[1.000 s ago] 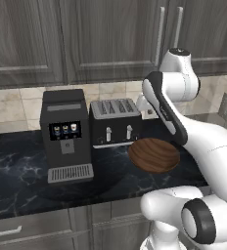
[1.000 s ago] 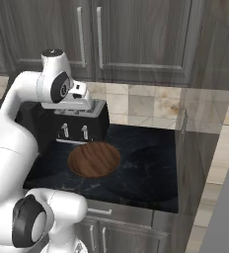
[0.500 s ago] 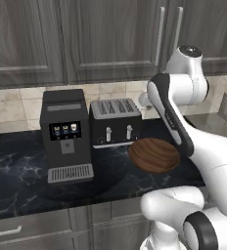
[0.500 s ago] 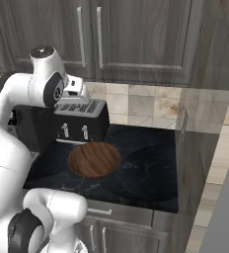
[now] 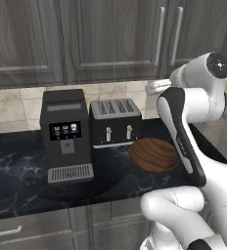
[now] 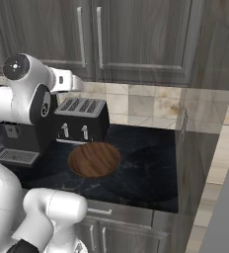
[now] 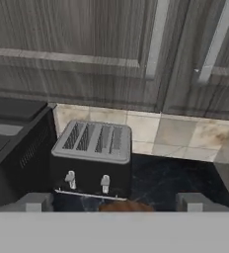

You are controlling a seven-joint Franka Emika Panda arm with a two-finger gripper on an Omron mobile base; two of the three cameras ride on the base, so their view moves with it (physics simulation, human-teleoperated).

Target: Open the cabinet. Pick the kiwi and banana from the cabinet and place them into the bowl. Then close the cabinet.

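Cabinet (image 5: 115, 41): wall-mounted, dark grey wood grain, both doors shut, its two silver handles (image 5: 167, 35) side by side at the meeting edge, so a pull on either one swings a door outward from the centre. Kiwi and banana: unseen, judged to be behind the closed doors. Bowl (image 5: 153, 155): dark reddish wood, empty, on the black counter (image 5: 17, 168) just in front of the toaster (image 5: 114, 122) and below the handles, which would keep the carry from shelf to bowl short. Toaster: black with a silver top, against the tiled backsplash; coffee machine (image 5: 65, 135) just beside it on the left in the left base view. Gripper (image 7: 115, 202): fingers spread wide and empty, one tip rising at each lower corner of the hand view, raised above the counter and facing the door fronts; the spread suits closing round a bar handle. Handles sit high in the hand view, with the toaster and the bowl's rim (image 7: 125, 207) below, so the hand is judged to be under handle height and in need of a lift. Status: opening not yet begun; fruit transfer and closing outstanding. Risk: toaster and bowl lie directly beneath the approach.
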